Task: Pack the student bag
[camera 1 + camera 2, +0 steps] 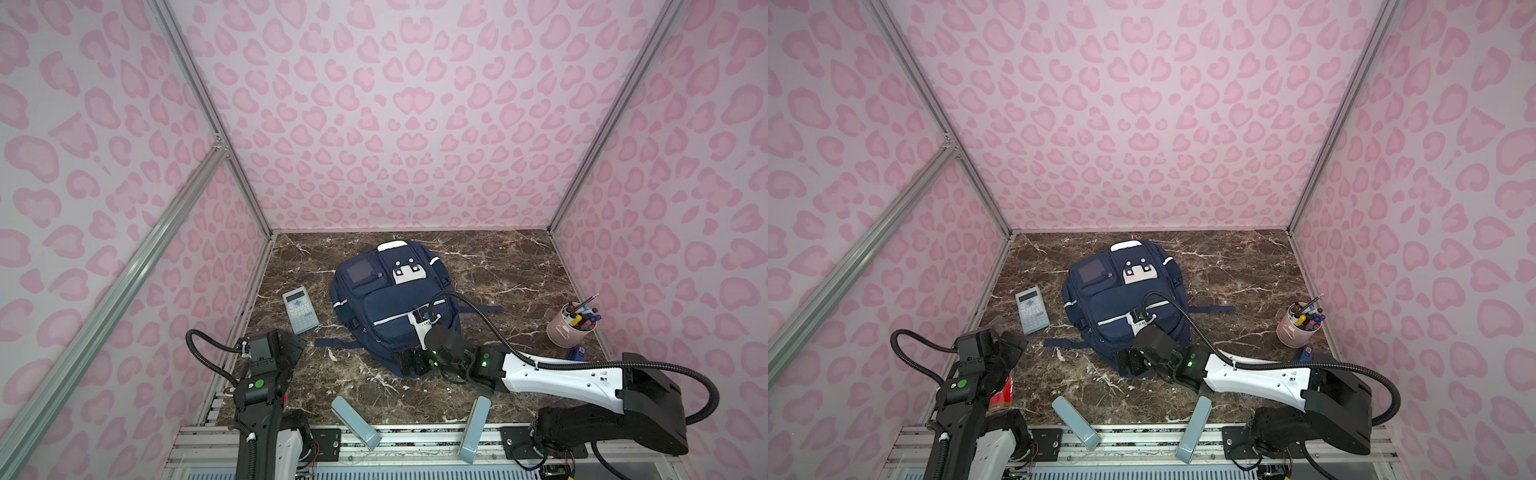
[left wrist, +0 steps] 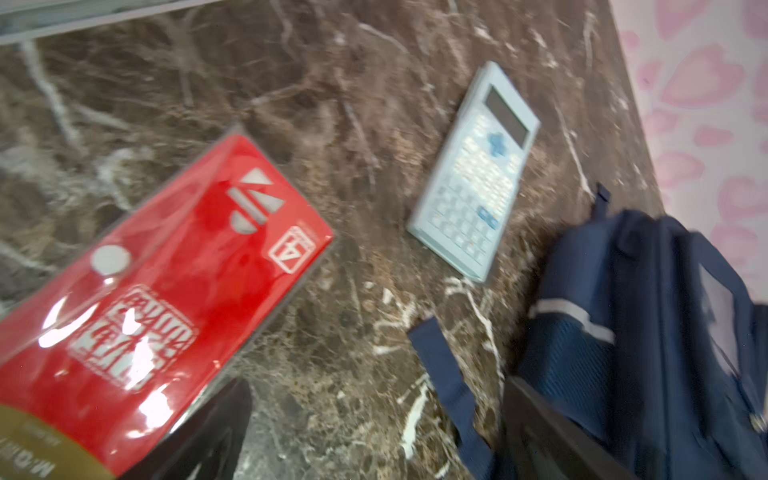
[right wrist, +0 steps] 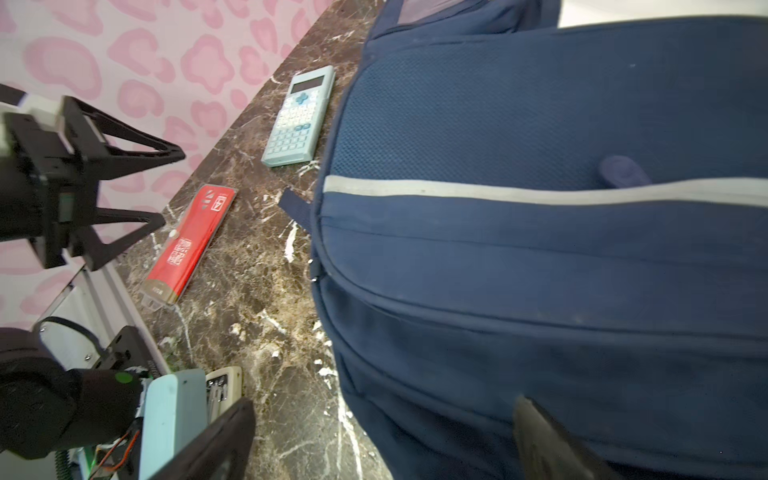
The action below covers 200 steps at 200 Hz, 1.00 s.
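Lying flat on its back at the centre of the marble table (image 1: 511,266), the student bag (image 1: 388,305) has its front pockets facing up, its top handle toward the far wall and its base toward the near edge. One strap (image 1: 332,343) trails out to the left and another to the right.

The right gripper (image 1: 409,362) sits at the bag's near edge, jaws spread wide and clamping nothing. In the right wrist view one finger (image 3: 548,449) is over the navy fabric and the other over bare marble. Whether either touches cannot be told.

The left gripper (image 3: 172,185) hangs at the near left corner, well apart from the bag, jaws likewise released and empty.

A pale blue calculator (image 1: 300,309) lies face up just left of the bag, not touching it. A red flat pack (image 3: 189,245) lies nearer, by the left gripper, and is largely hidden by the arm in both top views.

A pink cup (image 1: 565,330) of pens stands upright at the right edge, well apart from the bag. A small blue item (image 1: 578,354) on its near side is too small to identify, possibly a box
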{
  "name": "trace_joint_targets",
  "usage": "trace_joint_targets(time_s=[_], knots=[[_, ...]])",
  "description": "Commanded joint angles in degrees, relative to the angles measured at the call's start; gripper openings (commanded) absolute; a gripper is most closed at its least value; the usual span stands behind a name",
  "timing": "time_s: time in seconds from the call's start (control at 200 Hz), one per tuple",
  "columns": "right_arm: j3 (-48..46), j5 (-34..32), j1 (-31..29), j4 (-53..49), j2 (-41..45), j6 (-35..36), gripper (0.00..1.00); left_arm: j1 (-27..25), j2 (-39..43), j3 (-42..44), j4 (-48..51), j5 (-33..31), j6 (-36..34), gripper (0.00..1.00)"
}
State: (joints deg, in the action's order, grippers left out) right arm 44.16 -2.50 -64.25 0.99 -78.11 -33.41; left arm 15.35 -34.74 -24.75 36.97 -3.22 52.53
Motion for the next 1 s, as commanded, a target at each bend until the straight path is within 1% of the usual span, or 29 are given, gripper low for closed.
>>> trace_joint_targets(time_s=[0.0, 0.075, 0.15, 0.165, 0.2, 0.39, 0.51, 0.565, 0.62, 0.655, 0.76, 0.86, 0.88, 0.925, 0.995], knots=[[1.10, 4.76, -0.25, 5.37, -1.83, 1.48, 0.99, 5.23, -2.44, 2.09, -5.22, -3.96, 2.78, 0.98], [2.66, 4.95, -0.76, 5.40, -2.82, 2.65, 0.99, 9.00, -4.40, 3.80, -9.10, -1.22, 1.25, 0.98], [4.57, 5.84, -1.12, 5.60, -4.46, 3.97, 0.99, 9.75, -6.25, 4.18, -10.11, -3.26, -0.18, 0.98], [5.12, 6.16, -1.06, 5.51, -4.89, 4.32, 0.99, 11.48, -6.68, 4.26, -10.30, -3.53, -0.44, 0.98], [6.48, 6.89, -1.06, 4.91, -5.94, 4.69, 0.99, 12.41, -7.63, 4.34, -10.60, -3.37, -0.78, 0.98], [10.40, 9.09, -1.08, 5.82, -10.43, 4.82, 0.99, 12.55, -12.99, 7.26, -15.86, 1.38, -0.76, 1.00], [12.52, 11.74, -1.05, 7.61, -14.60, 4.78, 0.98, 12.59, -15.67, 10.64, -21.22, 7.86, 0.43, 0.96], [13.79, 13.28, -1.09, 8.25, -16.99, 4.91, 0.97, 12.59, -16.33, 11.38, -22.41, 8.39, 0.68, 0.96], [15.35, 14.93, -1.13, 8.57, -19.24, 4.89, 0.96, 12.59, -16.97, 11.55, -22.75, 8.68, -0.15, 0.93], [16.07, 16.25, -1.09, 9.27, -20.59, 4.72, 0.96, 12.60, -17.15, 12.00, -23.36, 10.00, -0.19, 0.91], [18.88, 18.04, -1.12, 10.43, -24.81, 4.14, 0.95, 12.08, -15.46, 13.88, -24.59, 16.12, 1.72, 0.86], [22.26, 20.12, -1.10, 10.38, -29.13, 3.75, 0.94, 10.57, -10.44, 15.70, -23.18, 17.92, 4.43, 0.85], [23.01, 20.48, -1.13, 10.43, -29.89, 3.64, 0.94, 8.64, -9.30, 15.94, -22.93, 18.22, 4.95, 0.85], [24.27, 21.08, -1.14, 10.10, -31.43, 3.53, 0.93, 7.44, -6.90, 16.12, -21.68, 18.80, 5.87, 0.85], [25.90, 19.85, -1.08, 8.59, -32.62, 3.18, 0.92, 6.28, -3.93, 15.54, -19.77, 19.57, 6.41, 0.84]])
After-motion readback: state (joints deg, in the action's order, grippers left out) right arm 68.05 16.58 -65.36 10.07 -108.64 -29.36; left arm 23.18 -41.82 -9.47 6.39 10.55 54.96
